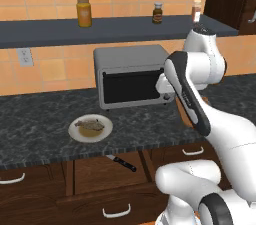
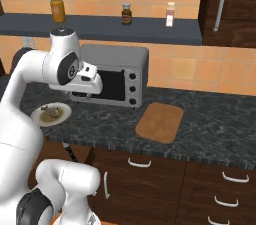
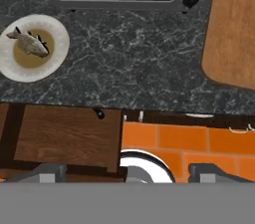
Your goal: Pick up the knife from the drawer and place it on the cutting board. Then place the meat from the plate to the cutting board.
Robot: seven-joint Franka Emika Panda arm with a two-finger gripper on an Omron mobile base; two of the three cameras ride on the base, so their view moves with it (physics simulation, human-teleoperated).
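Dark brown wood forms the drawer (image 1: 107, 181), which stands pulled open under the counter (image 1: 45, 119); the knife (image 1: 124, 163) lies inside it near the back, black handle toward the right in the left base view, thin blade pointing toward the counter edge; in the hand view the drawer (image 3: 67, 136) shows its wooden floor and just the knife's handle end (image 3: 100, 114) at the counter edge. On the black speckled counter sits the plate (image 1: 90, 128), with the meat (image 1: 91, 126) resting on its brownish centre; the cutting board (image 2: 160, 122) lies bare, well apart to the right, past the grey toaster oven (image 2: 112, 81). The gripper (image 3: 124, 173) hangs high above the drawer and counter edge, fingers spread wide, holding nothing.
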